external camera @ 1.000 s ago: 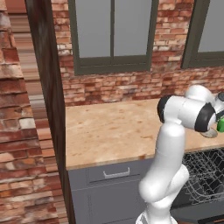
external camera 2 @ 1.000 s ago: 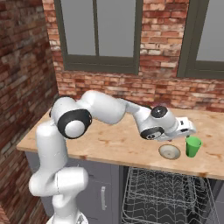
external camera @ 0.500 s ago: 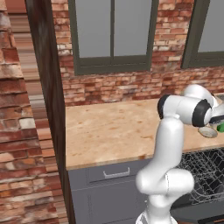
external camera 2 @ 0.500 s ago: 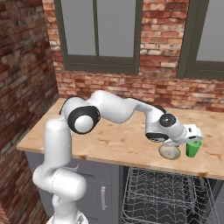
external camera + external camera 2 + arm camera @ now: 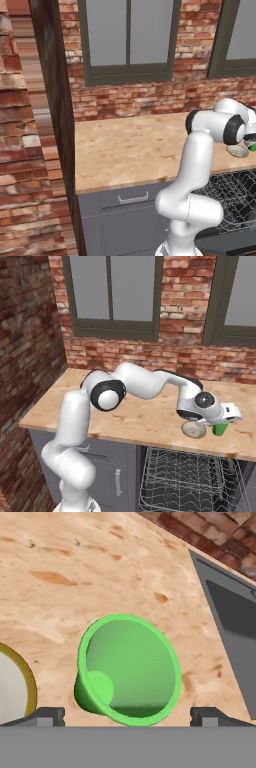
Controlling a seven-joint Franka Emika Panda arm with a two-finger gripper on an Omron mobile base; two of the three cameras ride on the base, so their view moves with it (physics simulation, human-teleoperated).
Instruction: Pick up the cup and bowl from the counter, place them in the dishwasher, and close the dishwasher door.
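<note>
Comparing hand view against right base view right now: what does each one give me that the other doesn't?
Hand view alone: the inside of the cup, mouth toward the camera, framed between the open gripper's two fingertips. Right base view alone: the arm reaching across the counter, the dishwasher rack open below, and the brick wall with windows. Both: the green cup with the bowl close beside it on the counter.

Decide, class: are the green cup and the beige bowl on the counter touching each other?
Apart. In the hand view a strip of bare counter shows between the cup and the bowl's rim.
</note>
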